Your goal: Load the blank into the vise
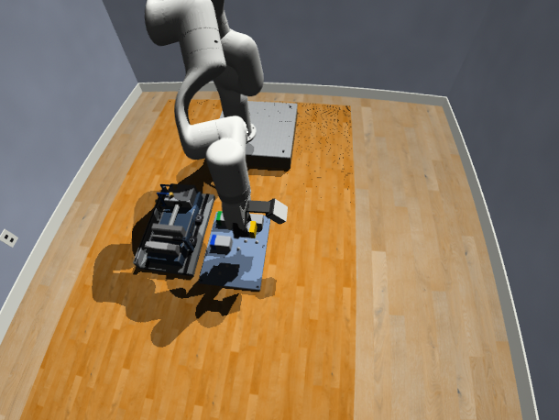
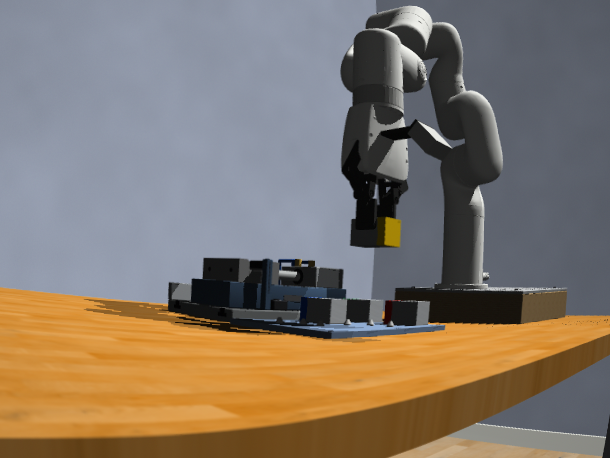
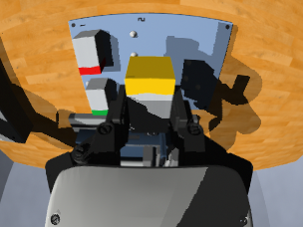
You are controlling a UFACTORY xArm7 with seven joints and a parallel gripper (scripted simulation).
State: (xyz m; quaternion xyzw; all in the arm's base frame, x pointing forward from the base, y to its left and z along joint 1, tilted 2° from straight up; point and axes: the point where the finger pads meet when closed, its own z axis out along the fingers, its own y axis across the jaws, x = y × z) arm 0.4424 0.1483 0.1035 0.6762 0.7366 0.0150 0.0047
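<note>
Yellow-ended grey rectangular blank (image 2: 376,232) is clamped in the black two-finger gripper (image 2: 376,216), held high above the blue infeed plate (image 2: 420,328) for vise clearance.

Arm (image 2: 462,150): glossy white/light-grey, fat rounded tube links w/ bulbous elbow joints, faint seam rings at joints. Stands on flanged foot atop dark grey perforated base slab (image 1: 279,138). Above the blue infeed plate, wrist housing pale grey w/ small dark screws; boxy grey camera module (image 1: 277,210) on black bracket off its side. Gripper (image 2: 378,209): black linkages, black fingers, round pivot bolts.
</note>
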